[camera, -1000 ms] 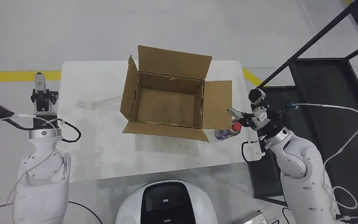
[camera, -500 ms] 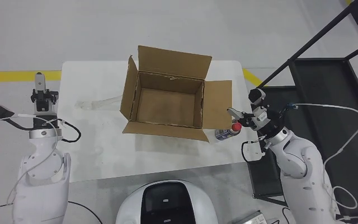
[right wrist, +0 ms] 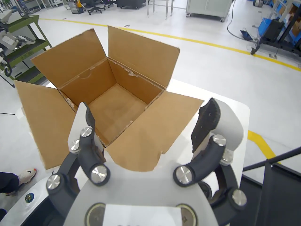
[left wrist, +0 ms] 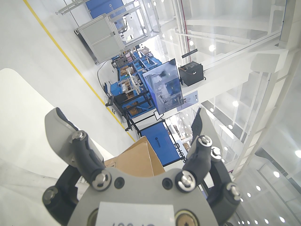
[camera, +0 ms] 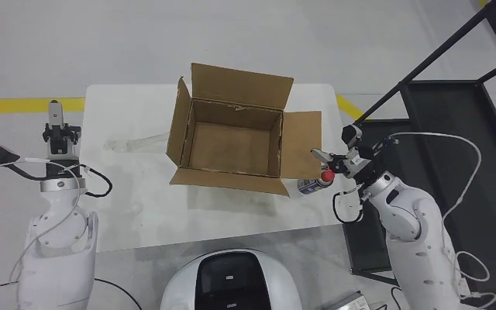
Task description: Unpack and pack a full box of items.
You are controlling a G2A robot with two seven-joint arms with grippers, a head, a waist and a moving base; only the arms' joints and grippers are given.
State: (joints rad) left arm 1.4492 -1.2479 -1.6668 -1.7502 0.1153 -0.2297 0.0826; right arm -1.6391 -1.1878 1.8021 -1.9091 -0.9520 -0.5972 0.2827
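Observation:
An open cardboard box [camera: 232, 147] stands in the middle of the white table [camera: 155, 209], its flaps spread and its inside bare. A small spray can with a red cap [camera: 315, 184] lies on the table under the box's right flap edge. My right gripper [camera: 326, 159] hovers just above the can's cap end, open, with nothing between its fingers. The right wrist view looks over the right gripper [right wrist: 147, 109] into the box [right wrist: 138, 76]. My left gripper [camera: 60, 133] hangs open off the table's left edge. In the left wrist view the left gripper [left wrist: 127, 116] points away past a box flap [left wrist: 138, 156].
A crumpled clear plastic sheet [camera: 136, 143] lies on the table left of the box. A black cart frame [camera: 438, 116] stands close beside the table's right edge, behind the right arm. A yellow floor line [camera: 31, 104] runs past the left side.
The right arm has shifted slightly left toward the box, and its cable has swung up. The left arm, box and can are unmoved.

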